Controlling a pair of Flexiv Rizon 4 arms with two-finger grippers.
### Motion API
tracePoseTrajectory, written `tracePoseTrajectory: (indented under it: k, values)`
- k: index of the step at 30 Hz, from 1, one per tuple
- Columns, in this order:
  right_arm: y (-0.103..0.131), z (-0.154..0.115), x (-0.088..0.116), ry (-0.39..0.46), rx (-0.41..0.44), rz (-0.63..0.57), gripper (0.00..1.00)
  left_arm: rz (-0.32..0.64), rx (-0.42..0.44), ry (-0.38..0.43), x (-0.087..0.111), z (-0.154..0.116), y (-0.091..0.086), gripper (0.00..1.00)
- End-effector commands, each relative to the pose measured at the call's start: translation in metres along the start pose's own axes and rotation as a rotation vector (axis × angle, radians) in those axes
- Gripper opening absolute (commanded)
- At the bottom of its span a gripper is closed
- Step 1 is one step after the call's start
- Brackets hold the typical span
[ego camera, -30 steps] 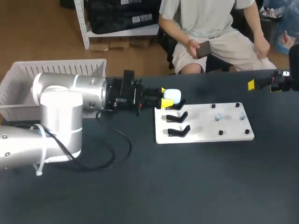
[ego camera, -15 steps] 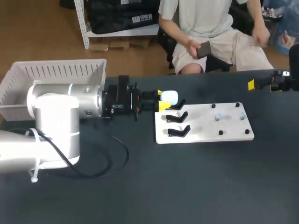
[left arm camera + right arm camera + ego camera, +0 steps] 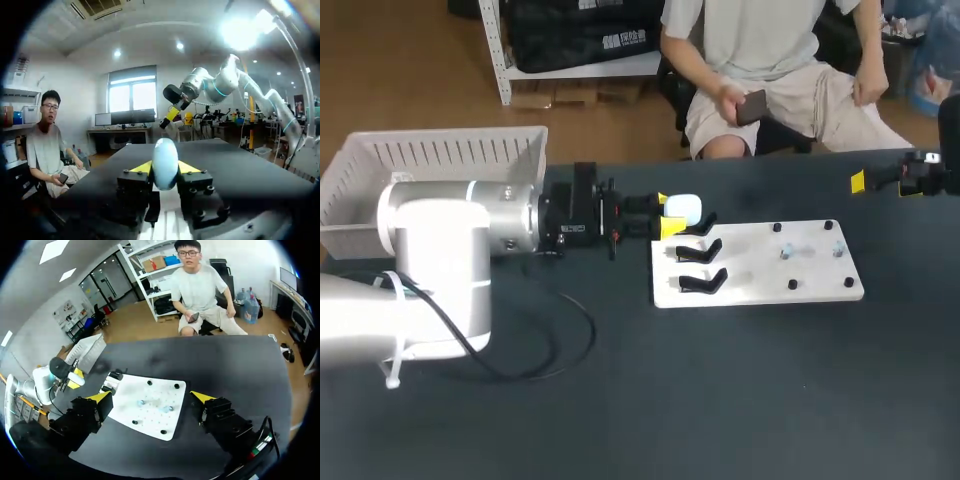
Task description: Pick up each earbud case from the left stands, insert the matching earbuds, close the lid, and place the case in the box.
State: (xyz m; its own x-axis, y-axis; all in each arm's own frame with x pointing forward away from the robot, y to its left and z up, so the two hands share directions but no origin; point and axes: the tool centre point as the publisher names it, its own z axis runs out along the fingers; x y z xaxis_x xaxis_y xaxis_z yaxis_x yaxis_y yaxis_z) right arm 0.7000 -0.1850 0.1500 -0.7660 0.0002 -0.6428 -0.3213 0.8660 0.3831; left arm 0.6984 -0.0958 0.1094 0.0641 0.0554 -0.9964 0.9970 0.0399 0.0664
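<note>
1. At the white board's (image 3: 810, 285) far-left corner, the L gripper (image 3: 665, 215) is clamped on the earbud case (image 3: 686, 208), w/ a yellow tip pressing each side
2. Case is white and rounded, at the farthest stand (image 3: 705, 221); can't tell if it rests on it or is lifted clear
3. Two nearer stands (image 3: 701, 250), black, sit along the board's left edge w/ nothing on them
4. Two small pale items (image 3: 786, 252) lie btw black pegs on the board's right half; too small to tell what
5. R gripper (image 3: 150, 396) has fingers wide apart, nothing btw them, over the table's far-right, well apart from the case
6. White box (image 3: 430, 160) is at the table's far-left, behind the L arm
</note>
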Motion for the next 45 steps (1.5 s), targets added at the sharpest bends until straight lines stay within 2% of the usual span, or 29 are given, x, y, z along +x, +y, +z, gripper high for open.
tracePoseTrajectory:
  k: [1, 8, 10, 14, 18, 21, 34, 45]
  values:
    - [0.000, 0.000, 0.000, 0.000, 0.000, 0.000, 1.00, 0.004, -0.006, -0.005, 0.001, 0.000, -0.001, 0.00]
    - [0.026, -0.001, 0.003, 0.054, -0.026, -0.055, 1.00, 0.031, -0.009, -0.013, -0.006, 0.007, -0.006, 0.00]
    - [0.037, -0.004, 0.006, 0.082, -0.006, -0.083, 1.00, 0.025, -0.006, -0.015, -0.008, 0.010, -0.008, 0.00]
    - [0.054, -0.010, 0.016, 0.082, -0.016, -0.107, 1.00, -0.003, 0.010, -0.019, -0.007, 0.018, -0.016, 0.00]
    - [0.068, -0.013, 0.022, 0.058, 0.026, -0.156, 1.00, -0.024, 0.021, -0.019, -0.005, 0.026, -0.021, 0.00]
    - [0.079, -0.014, 0.029, 0.062, 0.014, -0.158, 1.00, -0.034, 0.023, -0.021, -0.003, 0.030, -0.024, 0.00]
    - [0.116, 0.000, 0.049, 0.137, 0.011, -0.209, 1.00, -0.029, 0.002, -0.046, 0.000, 0.041, -0.033, 0.00]
    - [0.147, 0.022, 0.063, 0.191, -0.036, -0.242, 1.00, -0.010, 0.047, -0.040, 0.003, 0.044, -0.037, 0.00]
